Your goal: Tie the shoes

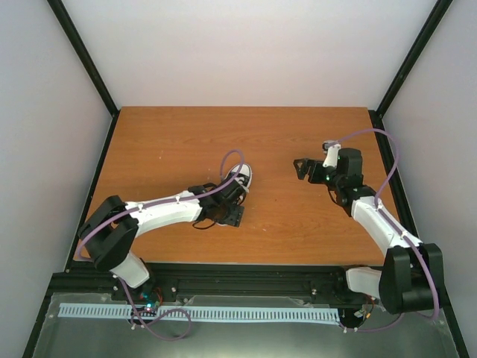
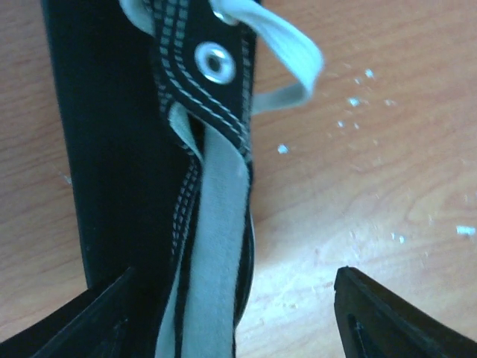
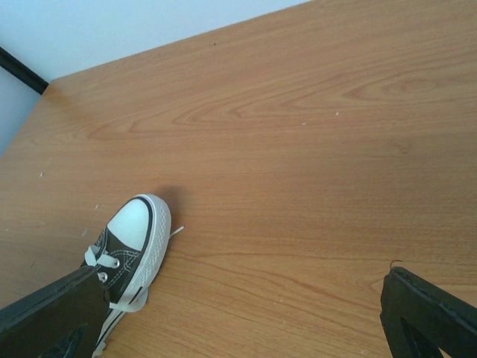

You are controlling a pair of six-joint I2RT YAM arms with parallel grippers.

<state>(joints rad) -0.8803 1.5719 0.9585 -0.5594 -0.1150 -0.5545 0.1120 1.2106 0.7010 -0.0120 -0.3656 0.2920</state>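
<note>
While one sneaker lies on the table, two end effectors stand open.

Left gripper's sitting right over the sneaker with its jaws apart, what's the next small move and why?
Probably close the left gripper on the white lace that runs between its fingers: the jaws stand open around it, right over the sneaker. The right gripper hangs open off to the side, well apart, so it can't help yet.
</note>
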